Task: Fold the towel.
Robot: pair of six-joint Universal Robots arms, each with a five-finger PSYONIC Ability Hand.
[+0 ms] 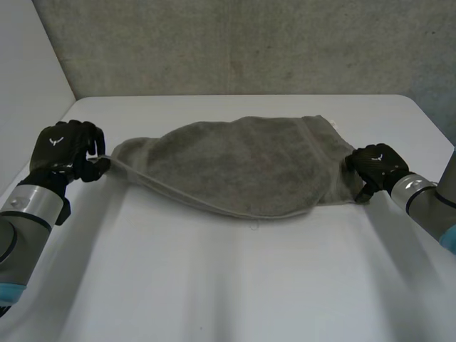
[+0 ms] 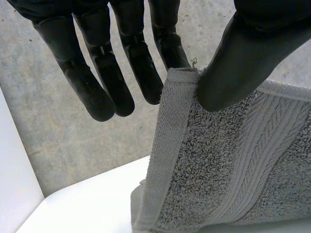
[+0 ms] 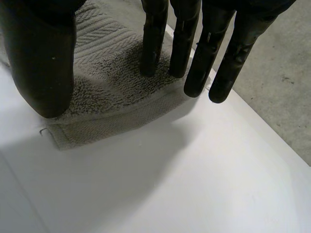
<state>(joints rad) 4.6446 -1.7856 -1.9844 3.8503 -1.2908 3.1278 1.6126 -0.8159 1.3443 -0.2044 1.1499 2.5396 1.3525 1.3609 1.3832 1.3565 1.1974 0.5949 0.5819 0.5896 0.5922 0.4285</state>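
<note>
On white table [image 1: 235, 285], towel [image 1: 242, 167], wall [image 1: 235, 43] behind

The left hand [image 1: 68, 149] and right hand [image 1: 374, 165] are matt black, each with a small white mark on its back (too small to read). Their fingers [image 2: 92, 82] are segmented, with rounded tips. The grey forearms [image 1: 32, 206] carry light-blue caps [image 1: 8, 293].
</note>
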